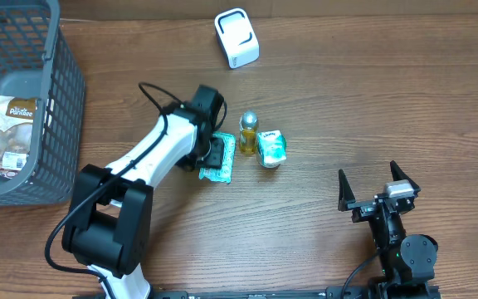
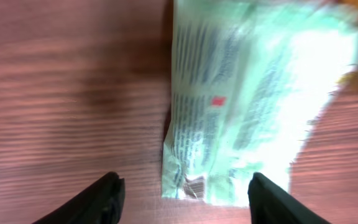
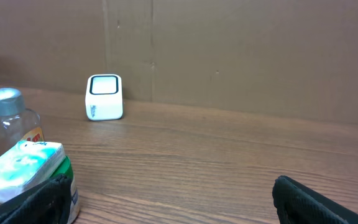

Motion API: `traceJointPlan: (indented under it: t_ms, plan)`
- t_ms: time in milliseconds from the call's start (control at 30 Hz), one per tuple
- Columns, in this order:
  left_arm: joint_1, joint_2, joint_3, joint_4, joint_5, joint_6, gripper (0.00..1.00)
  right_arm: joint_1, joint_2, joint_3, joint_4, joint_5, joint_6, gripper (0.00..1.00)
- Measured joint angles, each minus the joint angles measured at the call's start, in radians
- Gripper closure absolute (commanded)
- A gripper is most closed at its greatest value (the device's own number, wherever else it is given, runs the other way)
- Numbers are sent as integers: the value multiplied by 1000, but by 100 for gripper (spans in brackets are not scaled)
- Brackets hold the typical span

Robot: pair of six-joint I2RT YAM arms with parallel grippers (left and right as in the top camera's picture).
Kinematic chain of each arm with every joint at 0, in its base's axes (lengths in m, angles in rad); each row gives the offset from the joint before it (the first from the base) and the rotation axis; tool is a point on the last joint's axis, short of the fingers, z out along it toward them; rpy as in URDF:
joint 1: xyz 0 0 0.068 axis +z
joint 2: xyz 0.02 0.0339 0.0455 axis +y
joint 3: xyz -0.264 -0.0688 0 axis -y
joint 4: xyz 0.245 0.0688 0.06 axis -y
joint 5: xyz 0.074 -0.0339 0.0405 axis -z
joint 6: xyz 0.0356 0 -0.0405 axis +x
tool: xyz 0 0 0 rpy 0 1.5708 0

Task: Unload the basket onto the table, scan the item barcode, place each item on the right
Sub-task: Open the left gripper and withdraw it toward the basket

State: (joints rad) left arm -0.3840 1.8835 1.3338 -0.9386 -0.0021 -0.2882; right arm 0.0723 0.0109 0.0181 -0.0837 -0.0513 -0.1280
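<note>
Table centre: left gripper (image 2: 185, 186) spread astride packet (image 2: 241, 93), nothing pinched.
Leave packet on the table, move to the basket at left, avoid bottle (image 1: 248, 131). Right gripper (image 1: 368, 171) spread, 4 o'clock.

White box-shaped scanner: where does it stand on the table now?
In the overhead view, the white box-shaped scanner stands near the far edge of the wooden table, about mid-width, beyond the small clear silver-capped bottle and apart from it.
</note>
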Motion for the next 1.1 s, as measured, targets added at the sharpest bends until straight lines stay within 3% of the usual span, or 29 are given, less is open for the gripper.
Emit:
traceJointPlan:
  t_ms: [67, 233, 400, 600, 800, 933, 1100]
  plan:
    - [8, 0, 106, -74, -7, 1, 27, 0, 0, 0, 1, 0, 0, 0]
    - [35, -2, 381, -313, -65, 50, 24, 0, 0, 0, 1, 0, 0, 0]
    - [63, -8, 645, -470, -255, 89, 18, 0, 0, 0, 1, 0, 0, 0]
    - [134, -13, 856, -460, -541, 94, 9, 0, 0, 0, 0, 0, 0, 0]
    - [281, -18, 899, -341, -775, 107, 0, 0, 0, 0, 0, 0, 0, 0]
    - [409, -18, 899, -323, -788, 117, 0, 0, 0, 0, 0, 0, 0, 0]
    - [576, -18, 899, -318, -682, 182, 0, 0, 0, 0, 0, 0, 0, 0]
